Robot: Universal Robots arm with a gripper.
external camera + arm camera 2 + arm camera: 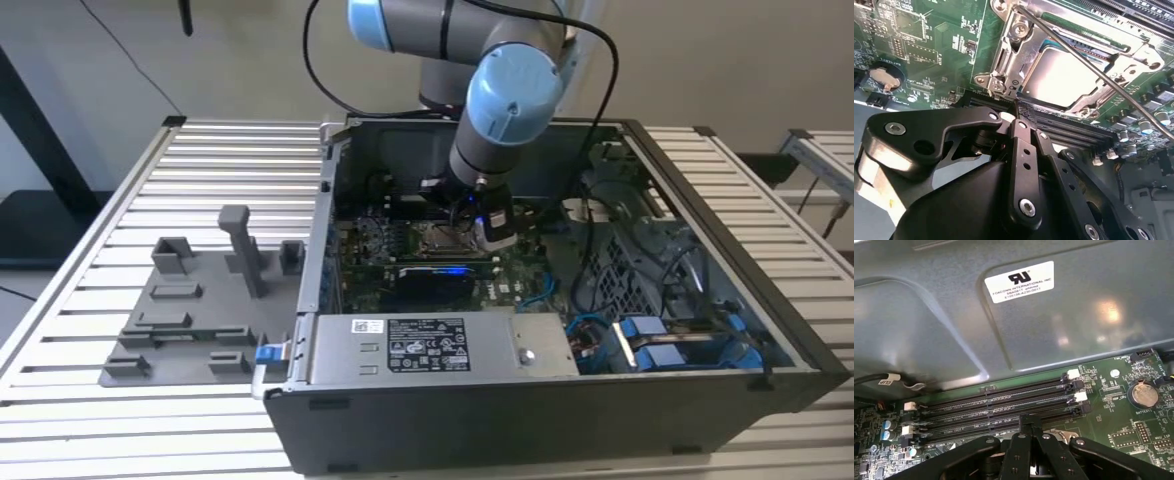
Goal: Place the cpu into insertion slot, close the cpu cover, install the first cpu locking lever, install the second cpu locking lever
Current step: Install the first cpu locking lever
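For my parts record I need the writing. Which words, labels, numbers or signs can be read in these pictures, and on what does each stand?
White rectangular label on the grey metal case wall, first wrist view: a logo and three lines of small print, not quoted here.
White sticker on the silver power supply box, exterior view: too small to read.
White lettering on the green circuit board, second wrist view: too small to read.

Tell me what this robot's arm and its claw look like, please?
The arm is made of silver-grey tubes joined by rounded light-blue caps, with a black cable looping along it. At its tip sits the gripper, matt black, built from flat jointed links pinned with small silver screws and pierced by little round holes. In both wrist views its two narrow fingers meet in a slim point.
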